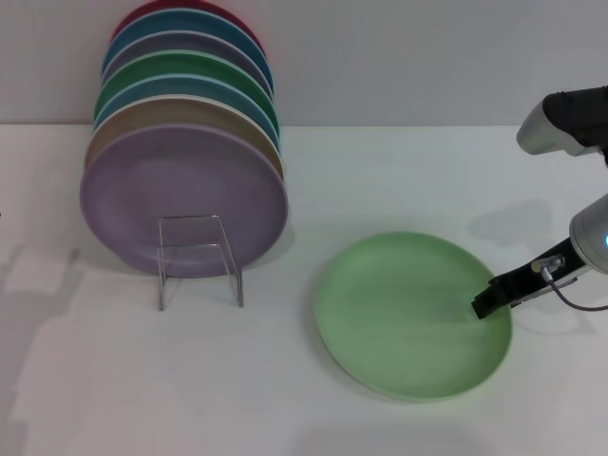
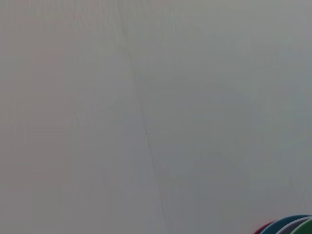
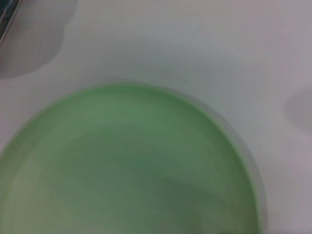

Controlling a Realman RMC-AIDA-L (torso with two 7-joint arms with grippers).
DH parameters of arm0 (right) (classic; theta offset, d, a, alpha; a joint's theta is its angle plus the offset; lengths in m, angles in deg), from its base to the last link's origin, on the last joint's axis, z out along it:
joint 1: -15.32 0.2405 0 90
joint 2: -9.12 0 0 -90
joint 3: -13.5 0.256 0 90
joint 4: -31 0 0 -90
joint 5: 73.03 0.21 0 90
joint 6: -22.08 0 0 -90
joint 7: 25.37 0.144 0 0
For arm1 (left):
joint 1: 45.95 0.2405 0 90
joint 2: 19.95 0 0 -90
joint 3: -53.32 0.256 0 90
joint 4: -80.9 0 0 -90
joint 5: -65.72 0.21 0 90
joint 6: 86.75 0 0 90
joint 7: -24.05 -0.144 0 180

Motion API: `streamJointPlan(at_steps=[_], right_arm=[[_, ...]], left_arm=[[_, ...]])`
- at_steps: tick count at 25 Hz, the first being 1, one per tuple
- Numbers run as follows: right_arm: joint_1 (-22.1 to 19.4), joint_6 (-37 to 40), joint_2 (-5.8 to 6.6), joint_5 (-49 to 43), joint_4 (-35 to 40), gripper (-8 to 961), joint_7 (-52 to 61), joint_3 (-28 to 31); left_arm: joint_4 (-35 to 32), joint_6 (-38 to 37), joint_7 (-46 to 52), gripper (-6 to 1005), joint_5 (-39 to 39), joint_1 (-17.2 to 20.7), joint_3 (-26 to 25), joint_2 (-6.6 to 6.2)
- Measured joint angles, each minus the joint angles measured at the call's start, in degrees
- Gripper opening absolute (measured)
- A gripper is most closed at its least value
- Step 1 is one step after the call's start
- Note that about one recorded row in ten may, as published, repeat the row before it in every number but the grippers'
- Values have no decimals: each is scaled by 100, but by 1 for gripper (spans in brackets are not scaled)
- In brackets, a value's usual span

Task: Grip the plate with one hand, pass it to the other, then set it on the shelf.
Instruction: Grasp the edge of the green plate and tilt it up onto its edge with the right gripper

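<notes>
Lying flat on the white table, the plate sits right of the shelf. Right gripper reaches over its right rim; whether it is released or clenched cannot be told. 7 plates lean stacked behind the shelf.

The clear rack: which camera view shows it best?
The head view. The rack stands whole there on the table, in front of the lilac plate of the upright stack. The left wrist view shows only plate edges in a corner; the right wrist view shows the green plate, no rack.
</notes>
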Motion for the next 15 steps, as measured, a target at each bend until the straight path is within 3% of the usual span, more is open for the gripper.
streamJointPlan(at_steps=[1,4,15], right_arm=[[0,-2,0,0,3,666,1,-1],[0,-16,0,0,7,438,1,-46],[76,-14,0,-171,56,319,204,-257]], left_arm=[[0,1,0,784,0,-1,0,-2],[0,3,0,784,0,-2,0,-3],[0,4,0,784,0,-11,0,-4]])
